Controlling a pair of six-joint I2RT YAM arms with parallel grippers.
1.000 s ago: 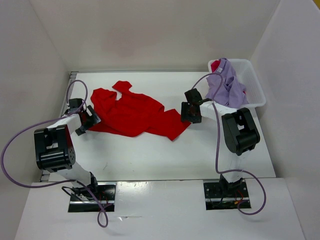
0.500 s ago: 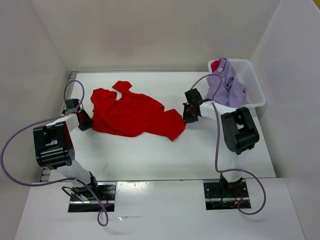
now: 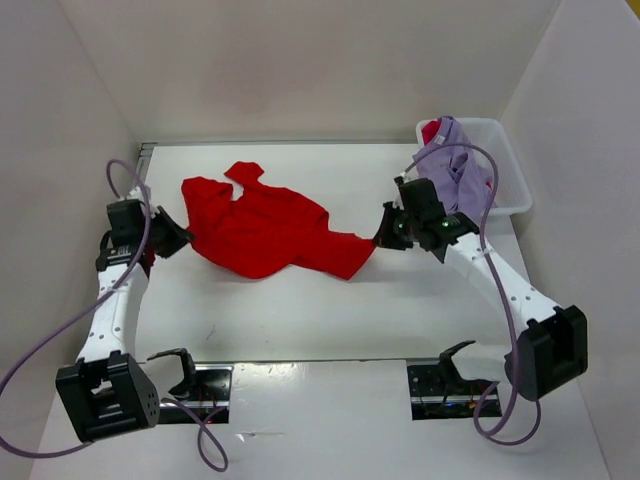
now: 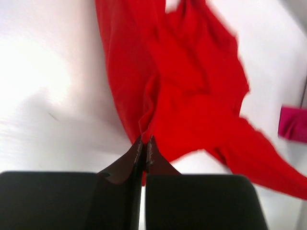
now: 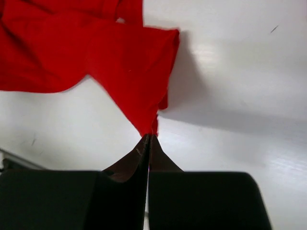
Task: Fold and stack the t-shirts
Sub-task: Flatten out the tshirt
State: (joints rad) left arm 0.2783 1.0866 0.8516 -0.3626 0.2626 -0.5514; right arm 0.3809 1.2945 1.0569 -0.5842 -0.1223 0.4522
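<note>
A bright red t-shirt (image 3: 265, 225) lies crumpled across the table's middle, pulled between both arms. My left gripper (image 3: 180, 235) is shut on its left edge; in the left wrist view the red t-shirt (image 4: 192, 91) runs up from my left gripper (image 4: 145, 143). My right gripper (image 3: 380, 237) is shut on its right corner; in the right wrist view the red t-shirt (image 5: 120, 67) comes to a point in my right gripper (image 5: 148, 138). A lavender t-shirt (image 3: 452, 175) and a crimson t-shirt (image 3: 430, 131) lie in the white bin (image 3: 512, 180).
The white bin stands at the table's back right corner, just behind the right arm. White walls enclose the table on three sides. A purple cable (image 3: 490, 190) loops over the right arm near the bin.
Both grippers have closed on the red t-shirt's ends. Both arms have swung outward and stretched, the left to the left edge, the right to the right, drawing the cloth slightly wider.
</note>
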